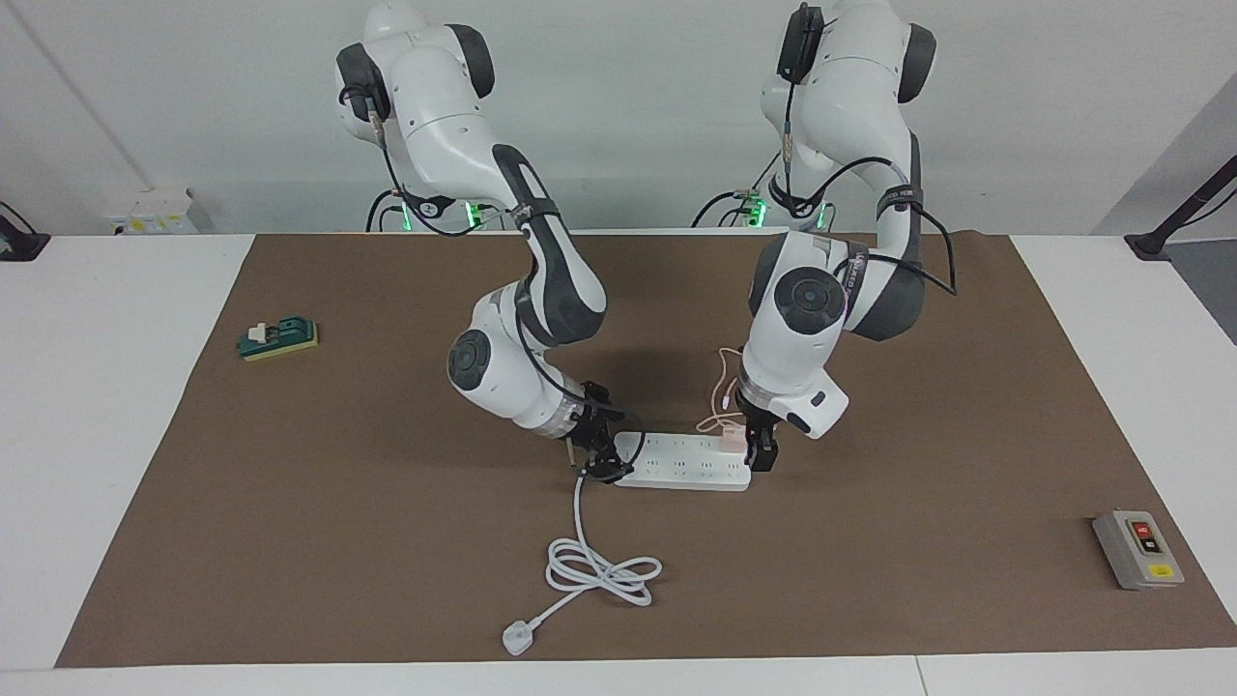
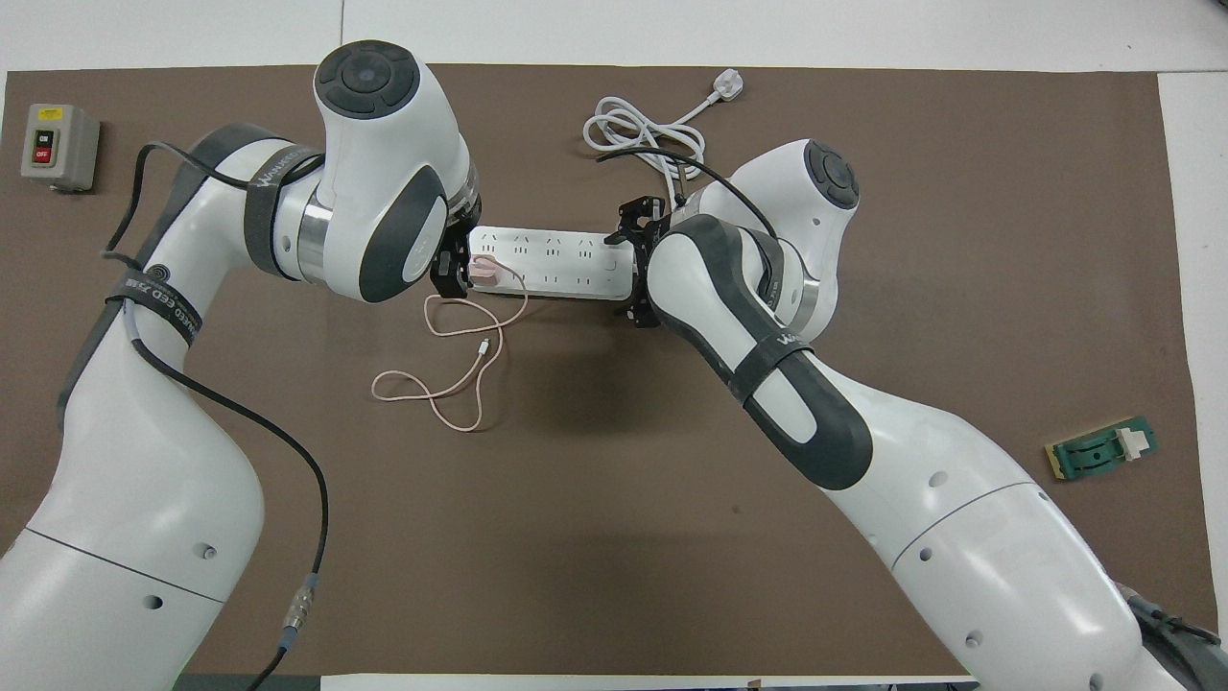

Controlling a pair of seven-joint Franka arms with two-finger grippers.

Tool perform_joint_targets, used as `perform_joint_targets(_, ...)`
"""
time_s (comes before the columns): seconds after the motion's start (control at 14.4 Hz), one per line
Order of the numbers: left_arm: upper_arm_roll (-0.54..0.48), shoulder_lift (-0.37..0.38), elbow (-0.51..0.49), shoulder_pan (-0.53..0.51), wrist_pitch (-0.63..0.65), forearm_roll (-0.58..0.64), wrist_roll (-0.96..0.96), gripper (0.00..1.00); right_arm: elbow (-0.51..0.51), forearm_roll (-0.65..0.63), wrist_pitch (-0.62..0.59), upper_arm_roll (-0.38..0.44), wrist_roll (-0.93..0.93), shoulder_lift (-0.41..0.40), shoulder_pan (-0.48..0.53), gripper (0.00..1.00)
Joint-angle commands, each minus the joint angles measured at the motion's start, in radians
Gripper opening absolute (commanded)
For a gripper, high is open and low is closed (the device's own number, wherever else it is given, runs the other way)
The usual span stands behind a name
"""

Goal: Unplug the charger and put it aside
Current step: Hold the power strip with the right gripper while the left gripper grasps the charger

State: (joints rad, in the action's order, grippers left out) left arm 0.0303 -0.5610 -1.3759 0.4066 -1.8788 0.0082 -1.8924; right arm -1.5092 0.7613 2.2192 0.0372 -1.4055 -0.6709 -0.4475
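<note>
The pale pink charger [image 1: 734, 438] [image 2: 483, 268] sits plugged into the white power strip [image 1: 686, 469] [image 2: 552, 264], at the strip's end toward the left arm. Its thin pink cable [image 2: 488, 345] loops on the mat, nearer to the robots. My left gripper [image 1: 757, 447] [image 2: 453, 272] is still above that end of the strip, open, near the charger. Whether it touches the charger is not visible. My right gripper [image 1: 601, 467] [image 2: 633, 264] is open, its tip down on the strip's other end where the thick cord leaves.
The strip's white cord and plug [image 1: 599, 570] [image 2: 643, 130] lie coiled farther from the robots. A grey switch box [image 1: 1137, 549] [image 2: 58, 146] sits at the left arm's end of the brown mat. A green block [image 1: 278, 338] [image 2: 1103, 449] lies at the right arm's end.
</note>
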Motion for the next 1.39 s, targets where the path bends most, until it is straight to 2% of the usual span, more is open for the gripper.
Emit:
perform_joint_targets(0.0, -0.010, -0.014, 0.020, 0.012, -0.028, 0.007, -0.005, 1.00, 0.023, 0.030, -0.003, 0.000, -0.006, -0.016, 0.000, 1.00)
perform_joint_targets(0.21, -0.013, -0.013, -0.040, 0.037, -0.106, 0.009, -0.002, 1.00, 0.021, 0.027, 0.030, 0.000, -0.003, -0.039, 0.000, 1.00)
perform_joint_targets(0.55, -0.017, 0.055, -0.175, 0.052, -0.172, 0.016, -0.005, 1.00, 0.023, 0.023, 0.042, 0.000, 0.029, -0.044, 0.001, 1.00)
perform_joint_targets(0.76, -0.017, 0.122, -0.276, 0.052, -0.215, 0.016, -0.002, 1.00, 0.026, 0.018, 0.043, 0.000, 0.065, -0.045, 0.003, 1.00)
perform_joint_targets(1.04, -0.021, 0.124, -0.272, 0.041, -0.212, 0.018, 0.002, 1.00, 0.030, 0.021, 0.066, 0.000, 0.089, -0.052, 0.003, 1.00)
perform_joint_targets(1.32, -0.021, 0.102, -0.259, 0.038, -0.212, 0.041, 0.002, 0.95, 0.043, 0.023, 0.089, 0.000, 0.095, -0.058, 0.001, 1.00)
